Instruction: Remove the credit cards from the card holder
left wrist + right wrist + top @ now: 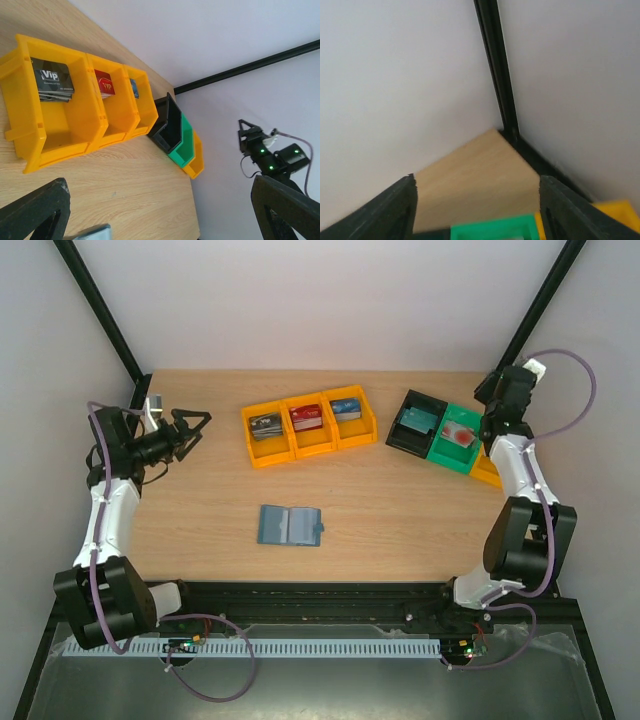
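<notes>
The teal-blue card holder (290, 525) lies open and flat on the table's near middle, with neither gripper near it; a blue-grey corner of it (92, 232) shows at the bottom of the left wrist view. Credit cards lie in the bins at the back: a dark one (266, 423) (52, 80), a red one (306, 417) (105, 84), a blue one (345, 406), a teal one (415, 420) and a pale one (458, 432). My left gripper (190, 425) (160, 215) hangs open at the far left, empty. My right gripper (492, 400) (477, 210) is raised at the back right corner, jaws apart, nothing between them.
Three joined yellow bins (300, 445) (75, 145) stand at the back centre. A black bin (400, 435), a green bin (445, 455) (490, 232) and a yellow bin (485, 475) sit at the back right against the frame post (495, 65). White walls close in three sides.
</notes>
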`<state>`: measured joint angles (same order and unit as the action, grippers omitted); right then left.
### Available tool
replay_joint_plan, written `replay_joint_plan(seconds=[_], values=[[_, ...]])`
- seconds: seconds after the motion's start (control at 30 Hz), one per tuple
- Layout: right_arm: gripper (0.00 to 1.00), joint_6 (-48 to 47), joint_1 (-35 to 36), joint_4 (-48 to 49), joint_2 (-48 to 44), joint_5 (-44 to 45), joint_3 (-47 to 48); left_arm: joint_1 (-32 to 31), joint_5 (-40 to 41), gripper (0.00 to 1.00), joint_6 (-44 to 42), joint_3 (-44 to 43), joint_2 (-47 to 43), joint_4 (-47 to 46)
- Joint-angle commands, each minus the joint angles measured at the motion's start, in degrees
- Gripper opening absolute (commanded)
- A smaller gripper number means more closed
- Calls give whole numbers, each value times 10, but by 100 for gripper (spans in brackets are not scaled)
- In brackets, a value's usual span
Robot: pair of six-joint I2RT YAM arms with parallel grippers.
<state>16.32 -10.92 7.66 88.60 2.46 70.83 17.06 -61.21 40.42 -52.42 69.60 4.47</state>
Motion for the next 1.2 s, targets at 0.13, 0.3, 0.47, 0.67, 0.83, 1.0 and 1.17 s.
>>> replay_joint_plan(seconds=[0.13, 0.3, 0.47, 0.67, 0.83, 1.0, 1.17], values=[[25, 89, 0, -210, 95, -17, 9, 3, -4, 99, 10, 11, -17, -19], [2, 43, 1, -312, 194, -21, 101, 4, -7, 99, 10, 11, -21, -21], [2, 42, 3, -338, 229, -38, 122, 6, -6, 99, 12, 12, -18, -26], [2, 44, 24, -373, 240, -60, 130, 9, -8, 99, 12, 14, -24, -28], [2, 46, 39, -376, 253, -36, 131, 12, -17, 99, 9, 9, -4, -31], [2, 56, 41, -361, 265, -10, 132, 13, -18, 99, -5, 13, 2, -32], [2, 56, 41, -356, 297, 7, 135, 14, -13, 99, -6, 15, 2, -33]])
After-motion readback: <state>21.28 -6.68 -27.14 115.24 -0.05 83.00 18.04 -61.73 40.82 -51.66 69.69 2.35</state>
